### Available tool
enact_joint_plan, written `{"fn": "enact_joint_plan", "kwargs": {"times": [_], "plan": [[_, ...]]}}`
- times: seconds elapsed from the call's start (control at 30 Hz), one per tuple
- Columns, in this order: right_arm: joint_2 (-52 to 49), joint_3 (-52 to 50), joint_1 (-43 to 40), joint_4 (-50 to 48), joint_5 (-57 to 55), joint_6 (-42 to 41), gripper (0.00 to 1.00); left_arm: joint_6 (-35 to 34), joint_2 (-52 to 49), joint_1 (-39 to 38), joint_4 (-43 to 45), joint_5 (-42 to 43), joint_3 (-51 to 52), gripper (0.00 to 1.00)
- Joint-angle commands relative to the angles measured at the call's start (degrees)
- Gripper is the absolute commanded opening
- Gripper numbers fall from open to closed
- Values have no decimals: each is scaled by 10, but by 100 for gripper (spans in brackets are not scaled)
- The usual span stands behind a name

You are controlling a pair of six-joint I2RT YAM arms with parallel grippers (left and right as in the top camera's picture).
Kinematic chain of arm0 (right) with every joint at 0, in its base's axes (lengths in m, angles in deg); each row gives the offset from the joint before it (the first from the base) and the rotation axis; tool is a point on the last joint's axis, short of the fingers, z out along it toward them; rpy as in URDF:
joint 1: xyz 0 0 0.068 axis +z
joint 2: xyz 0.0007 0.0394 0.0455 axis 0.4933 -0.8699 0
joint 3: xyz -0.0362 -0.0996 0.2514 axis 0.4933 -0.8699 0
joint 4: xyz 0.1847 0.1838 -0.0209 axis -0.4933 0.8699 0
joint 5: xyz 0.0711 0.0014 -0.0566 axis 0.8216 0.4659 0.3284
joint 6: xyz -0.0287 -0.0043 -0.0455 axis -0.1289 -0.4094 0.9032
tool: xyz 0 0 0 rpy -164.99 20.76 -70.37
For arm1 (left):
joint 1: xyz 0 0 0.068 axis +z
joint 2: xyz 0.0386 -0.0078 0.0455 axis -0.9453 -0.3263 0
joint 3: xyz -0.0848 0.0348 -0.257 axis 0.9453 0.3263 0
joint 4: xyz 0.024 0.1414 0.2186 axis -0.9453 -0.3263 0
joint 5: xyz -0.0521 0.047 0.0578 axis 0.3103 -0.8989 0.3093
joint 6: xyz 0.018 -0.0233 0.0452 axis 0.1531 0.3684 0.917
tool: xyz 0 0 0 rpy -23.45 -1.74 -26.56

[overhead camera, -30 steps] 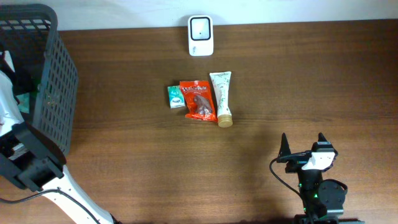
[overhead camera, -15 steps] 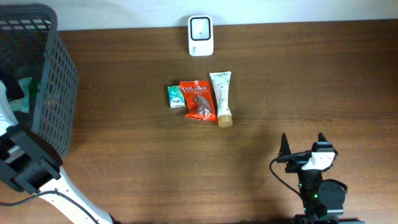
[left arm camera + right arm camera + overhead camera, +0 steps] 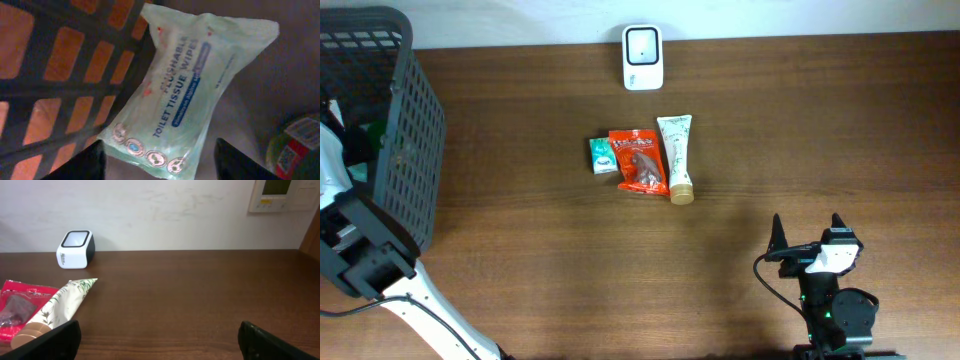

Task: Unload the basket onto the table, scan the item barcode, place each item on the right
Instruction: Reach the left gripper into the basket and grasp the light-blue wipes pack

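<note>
At the near edge of the table [image 3: 550,270], on the right, the right gripper [image 3: 807,235] sits low with its two fingers spread as wide as they go and nothing between them. Its own camera looks out flat across bare wood towards the wall.

On the near left, the left arm [image 3: 365,260] reaches up into a black mesh basket [image 3: 415,130] standing at the table's left end. Inside it, the left gripper [image 3: 160,150] hangs over a pale green pack of wipes [image 3: 185,85], the item to be scanned. The pack lies slanted against the basket's mesh wall, printed side up. The gripper's fingers [image 3: 82,162] stand apart on either side of the pack's lower end. They look clear of it rather than clamped on, though the close view makes contact hard to judge. Just beside the pack, at the lower right of that view, is part of a green round container [image 3: 297,147] with a printed label, possibly a can or a bottle.

Farther in, near the middle of the table, three things lie side by side. A small green packet [image 3: 604,155] is on the left and a red pouch [image 3: 639,160] is in the centre. A white tube [image 3: 676,155] lies on the right with its tan cap towards the near side. The pouch touches both neighbours.

Beyond them, at the far edge by the wall, stands the white scanner [image 3: 642,57], well apart from the basket.
</note>
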Motion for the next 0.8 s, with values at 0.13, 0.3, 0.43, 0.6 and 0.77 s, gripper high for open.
{"fn": "enact_joint_plan", "kwargs": {"times": [0.13, 0.3, 0.43, 0.6, 0.77], "plan": [[4, -5, -4, 2, -3, 2, 98, -61, -17, -9, -2, 204, -31, 69], [4, -5, -4, 2, -3, 2, 99, -61, -8, -10, -28, 105, -45, 72], [4, -5, -4, 2, -3, 2, 99, -41, -9, -10, -38, 65, -43, 72], [4, -5, -4, 2, -3, 2, 98, -42, -38, -10, -24, 65, -43, 66], [4, -5, -4, 2, -3, 2, 99, -44, -70, -10, -25, 37, -43, 35]]}}
